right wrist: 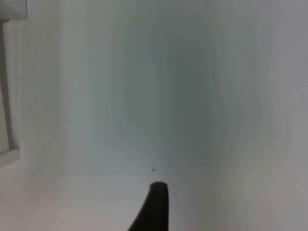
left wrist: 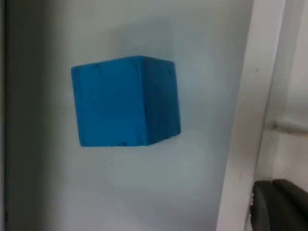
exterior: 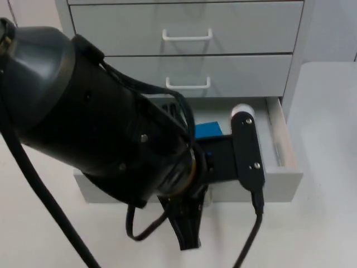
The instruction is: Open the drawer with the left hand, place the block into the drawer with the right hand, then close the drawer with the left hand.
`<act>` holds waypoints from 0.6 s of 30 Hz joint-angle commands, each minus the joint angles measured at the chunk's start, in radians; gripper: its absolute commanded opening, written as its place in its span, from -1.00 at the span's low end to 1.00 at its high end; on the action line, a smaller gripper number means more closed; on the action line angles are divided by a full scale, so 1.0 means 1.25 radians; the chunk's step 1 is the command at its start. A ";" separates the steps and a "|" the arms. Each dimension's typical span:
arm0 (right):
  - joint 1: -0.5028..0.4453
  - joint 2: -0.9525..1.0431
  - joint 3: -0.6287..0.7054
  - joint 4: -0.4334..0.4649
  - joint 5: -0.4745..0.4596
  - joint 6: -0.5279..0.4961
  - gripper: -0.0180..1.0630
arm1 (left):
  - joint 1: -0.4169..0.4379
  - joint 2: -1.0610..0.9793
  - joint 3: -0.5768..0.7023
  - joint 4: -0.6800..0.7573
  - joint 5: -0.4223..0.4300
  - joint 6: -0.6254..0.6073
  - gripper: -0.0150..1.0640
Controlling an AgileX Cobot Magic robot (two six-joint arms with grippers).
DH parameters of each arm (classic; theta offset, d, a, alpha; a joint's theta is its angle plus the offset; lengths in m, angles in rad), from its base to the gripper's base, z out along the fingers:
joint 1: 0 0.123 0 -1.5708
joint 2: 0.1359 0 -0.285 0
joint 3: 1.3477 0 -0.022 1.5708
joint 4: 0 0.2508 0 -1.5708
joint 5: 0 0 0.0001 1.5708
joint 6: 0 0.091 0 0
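Left gripper (exterior: 187, 223) hangs at the front edge of the open bottom drawer (exterior: 279, 178); its fingers are shut. Inside, the blue block (left wrist: 126, 101) rests on the drawer floor, near the middle, apart from the side wall. Placing looks done, so closing is in hand: the left gripper must push the drawer front inward. The right gripper (right wrist: 153, 204) waits over the bare white table (right wrist: 192, 96), its opening unclear.

White table top (exterior: 329, 167), grey cabinet's two shut upper drawers stacked, each with a white handle (exterior: 187, 37), pale wall behind
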 commanded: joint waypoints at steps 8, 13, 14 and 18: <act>-0.005 -0.006 0.001 -0.003 -0.007 -0.007 0.46 | 0.050 0.004 -0.004 0.153 0.037 -0.106 -0.97; -0.005 -0.006 0.001 -0.003 -0.007 -0.007 0.46 | 0.068 0.058 -0.019 0.213 0.080 -0.190 -0.97; -0.005 -0.006 0.001 -0.003 -0.007 -0.007 0.46 | 0.068 0.058 -0.019 0.213 0.080 -0.190 -0.97; -0.005 -0.006 0.001 -0.003 -0.007 -0.007 0.46 | 0.075 0.101 -0.061 0.213 0.158 -0.225 -0.97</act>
